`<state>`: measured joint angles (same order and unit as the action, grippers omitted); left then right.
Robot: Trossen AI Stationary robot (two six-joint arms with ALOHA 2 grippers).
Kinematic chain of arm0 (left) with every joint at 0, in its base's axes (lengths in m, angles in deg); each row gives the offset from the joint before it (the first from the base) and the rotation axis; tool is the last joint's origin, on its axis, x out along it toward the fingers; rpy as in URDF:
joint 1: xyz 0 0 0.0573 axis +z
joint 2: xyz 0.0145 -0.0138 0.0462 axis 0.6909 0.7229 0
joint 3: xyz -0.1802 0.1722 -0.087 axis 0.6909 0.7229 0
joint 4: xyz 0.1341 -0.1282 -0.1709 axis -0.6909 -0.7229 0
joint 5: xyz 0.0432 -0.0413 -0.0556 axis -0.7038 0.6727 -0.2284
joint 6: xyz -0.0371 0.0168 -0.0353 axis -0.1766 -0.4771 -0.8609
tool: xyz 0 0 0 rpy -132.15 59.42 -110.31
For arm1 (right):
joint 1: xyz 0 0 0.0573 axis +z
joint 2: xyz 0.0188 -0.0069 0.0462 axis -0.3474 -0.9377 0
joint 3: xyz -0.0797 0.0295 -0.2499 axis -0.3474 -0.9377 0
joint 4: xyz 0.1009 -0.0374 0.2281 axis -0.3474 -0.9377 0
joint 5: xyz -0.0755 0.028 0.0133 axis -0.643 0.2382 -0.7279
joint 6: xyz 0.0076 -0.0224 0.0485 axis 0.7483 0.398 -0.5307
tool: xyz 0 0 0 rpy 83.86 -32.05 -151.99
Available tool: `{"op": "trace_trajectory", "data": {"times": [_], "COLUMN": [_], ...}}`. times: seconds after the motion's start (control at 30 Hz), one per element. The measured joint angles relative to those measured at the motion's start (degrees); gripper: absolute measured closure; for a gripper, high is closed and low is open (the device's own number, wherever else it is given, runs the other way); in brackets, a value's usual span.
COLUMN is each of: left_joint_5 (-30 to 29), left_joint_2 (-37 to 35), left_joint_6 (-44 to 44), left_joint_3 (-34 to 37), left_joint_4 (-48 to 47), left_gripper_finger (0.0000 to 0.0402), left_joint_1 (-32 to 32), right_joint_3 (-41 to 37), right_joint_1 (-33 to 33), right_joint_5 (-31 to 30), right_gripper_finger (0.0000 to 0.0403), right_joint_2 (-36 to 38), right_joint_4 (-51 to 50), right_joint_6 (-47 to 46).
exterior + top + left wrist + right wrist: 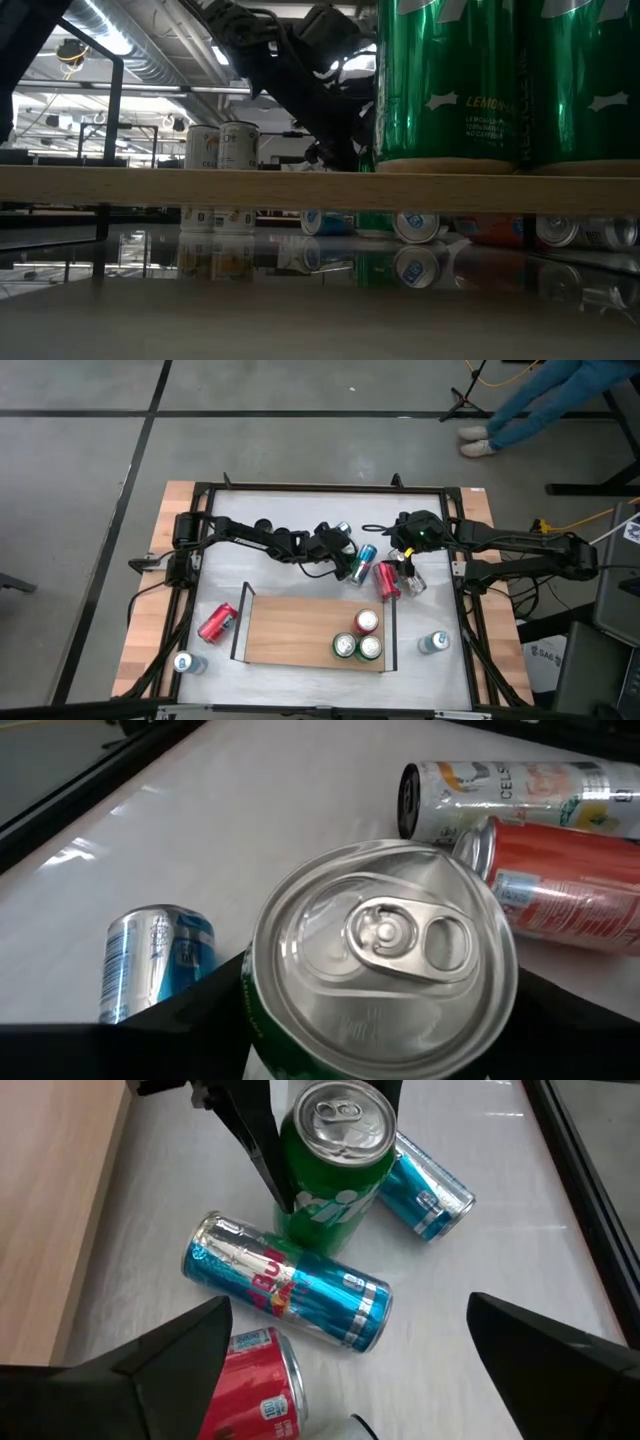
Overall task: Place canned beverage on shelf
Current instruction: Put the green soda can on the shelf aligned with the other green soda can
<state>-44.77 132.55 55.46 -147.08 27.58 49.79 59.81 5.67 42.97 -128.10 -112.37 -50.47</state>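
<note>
A green can (335,1170) stands upright behind the shelf, its silver top (380,940) facing my left wrist camera. My left gripper (340,542) reaches in from the table's left with a finger on each side of it. The shelf (300,635), a light wooden board with black end rails, lies near the front. It carries three upright cans (360,638) at its right end; two of them show green in the low view (445,80). My right gripper (348,1305) hangs open above the lying cans to the right of the green one and touches nothing. My left gripper pinches the green can's side wall (300,1190) between its two fingers (262,1150), from just below the rim downward. The fingers slant down from the table's left. The can stays upright. A lying blue can hides its bottom in the right wrist view.
Around the green can lie a blue-and-silver can (290,1295), a second blue can (430,1185), a red can (570,890) and a white can (500,790). Another red can (218,622) lies left of the shelf. Single cans stand at the front left (185,663) and front right (433,643). The shelf's left half is bare.
</note>
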Motion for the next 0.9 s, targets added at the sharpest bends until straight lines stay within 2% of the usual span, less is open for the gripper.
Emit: {"op": "trace_trajectory", "data": {"times": [0.3, 0.6, 0.9], "left_joint_5": [-0.1, -0.7, -5.0], "left_joint_2": [-2.9, -8.8, -14.0], "left_joint_6": [0.0, 0.0, -0.1], "left_joint_3": [0.0, 0.0, 0.0], "left_joint_4": [-0.1, -1.6, -6.6], "left_gripper_finger": [0.0120, 0.0119, 0.0118], "left_joint_1": [-0.6, -1.8, -5.7], "right_joint_3": [0.0, 0.0, 0.0], "right_joint_1": [0.0, 0.0, 0.0], "right_joint_5": [0.0, 0.0, 0.0], "right_gripper_finger": [0.0008, 0.0008, 0.0008], "right_joint_2": [0.0, 0.0, 0.0], "right_joint_4": [0.0, 0.0, 0.0], "right_joint_6": [0.0, 0.0, 0.0]}}
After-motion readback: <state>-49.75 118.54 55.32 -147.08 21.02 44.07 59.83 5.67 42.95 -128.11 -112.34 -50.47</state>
